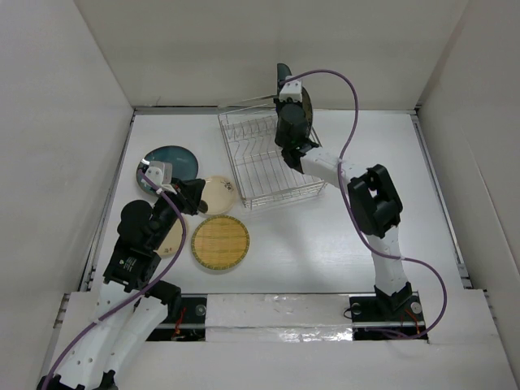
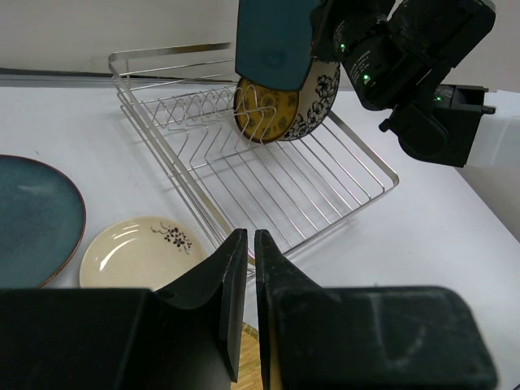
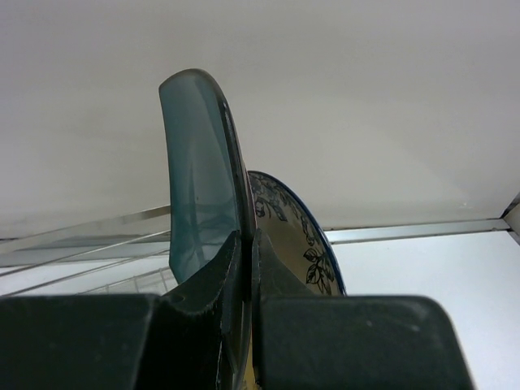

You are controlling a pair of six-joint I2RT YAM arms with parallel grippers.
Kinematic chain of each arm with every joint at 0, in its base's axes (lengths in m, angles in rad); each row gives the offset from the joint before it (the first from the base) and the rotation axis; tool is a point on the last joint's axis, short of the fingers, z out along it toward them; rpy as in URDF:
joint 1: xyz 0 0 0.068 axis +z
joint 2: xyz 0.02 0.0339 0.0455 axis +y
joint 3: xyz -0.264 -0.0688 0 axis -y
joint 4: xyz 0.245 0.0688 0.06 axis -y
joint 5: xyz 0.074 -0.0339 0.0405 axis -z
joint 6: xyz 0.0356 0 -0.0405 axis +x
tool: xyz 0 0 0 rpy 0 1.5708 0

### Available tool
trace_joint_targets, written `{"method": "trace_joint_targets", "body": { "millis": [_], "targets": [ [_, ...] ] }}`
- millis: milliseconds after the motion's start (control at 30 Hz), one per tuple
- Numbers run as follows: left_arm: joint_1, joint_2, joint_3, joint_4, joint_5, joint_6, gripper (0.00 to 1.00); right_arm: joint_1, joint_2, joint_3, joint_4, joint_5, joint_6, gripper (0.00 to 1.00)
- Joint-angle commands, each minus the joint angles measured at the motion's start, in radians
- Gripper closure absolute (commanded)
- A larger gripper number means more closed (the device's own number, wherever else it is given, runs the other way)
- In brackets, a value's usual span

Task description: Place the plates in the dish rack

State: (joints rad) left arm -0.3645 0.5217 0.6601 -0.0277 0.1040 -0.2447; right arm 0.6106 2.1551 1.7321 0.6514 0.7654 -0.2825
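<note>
My right gripper [image 1: 286, 96] is shut on the square dark teal plate [image 1: 281, 75] and holds it upright over the far end of the dish rack [image 1: 268, 162]. In the right wrist view the teal plate [image 3: 199, 179] stands on edge between the fingers, and the blue-and-white plate [image 3: 302, 236] is just behind it. In the left wrist view the small yellow-brown plate [image 2: 268, 110] and the blue-and-white plate [image 2: 321, 97] stand in the rack [image 2: 325, 187] under the teal plate [image 2: 272, 41]. My left gripper [image 2: 250, 244] is shut and empty, above the table by the rack's near corner.
On the table left of the rack lie the round teal plate [image 1: 168, 162], a cream plate with a small flower mark [image 1: 218, 193], the woven yellow-tan plate [image 1: 220, 242] and another cream plate [image 1: 171, 236], partly under my left arm. White walls enclose the table.
</note>
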Motion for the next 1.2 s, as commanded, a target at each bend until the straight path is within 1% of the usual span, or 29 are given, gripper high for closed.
{"method": "trace_joint_targets", "body": {
  "millis": [0, 400, 467, 567, 733, 933, 1000, 1033, 1133, 1167],
  "targets": [
    [0.004, 0.008, -0.010, 0.040, 0.010, -0.002, 0.94, 0.000, -0.017, 0.017, 0.188, -0.014, 0.051, 1.00],
    [0.004, 0.009, -0.010, 0.038, 0.006, -0.002, 0.94, 0.000, 0.000, -0.005, 0.179, -0.032, 0.054, 1.00],
    [0.004, 0.008, -0.010, 0.038, 0.006, -0.002, 0.94, 0.011, 0.000, -0.029, 0.211, -0.025, 0.046, 1.00],
    [0.004, 0.008, -0.010, 0.040, 0.008, -0.002, 0.94, 0.020, 0.005, -0.109, 0.270, -0.009, 0.031, 1.00],
    [0.004, 0.012, -0.008, 0.041, 0.016, -0.002, 0.94, 0.040, 0.014, -0.172, 0.286, 0.011, 0.052, 1.00],
    [0.004, 0.011, -0.007, 0.041, 0.014, -0.002, 0.94, 0.061, -0.017, -0.253, 0.333, 0.067, 0.045, 1.00],
    [0.004, 0.009, -0.008, 0.041, 0.016, -0.004, 0.94, 0.071, -0.029, -0.285, 0.349, 0.106, 0.046, 0.93],
    [0.004, 0.009, -0.008, 0.041, 0.016, -0.004, 0.94, 0.080, -0.035, -0.296, 0.353, 0.118, 0.048, 0.86],
    [0.004, 0.008, -0.008, 0.041, 0.016, -0.004, 0.94, 0.080, -0.063, -0.324, 0.315, 0.138, 0.077, 0.79],
    [0.004, 0.008, -0.008, 0.041, 0.019, -0.004, 0.94, 0.080, -0.070, -0.330, 0.291, 0.147, 0.085, 0.78]
  ]
}}
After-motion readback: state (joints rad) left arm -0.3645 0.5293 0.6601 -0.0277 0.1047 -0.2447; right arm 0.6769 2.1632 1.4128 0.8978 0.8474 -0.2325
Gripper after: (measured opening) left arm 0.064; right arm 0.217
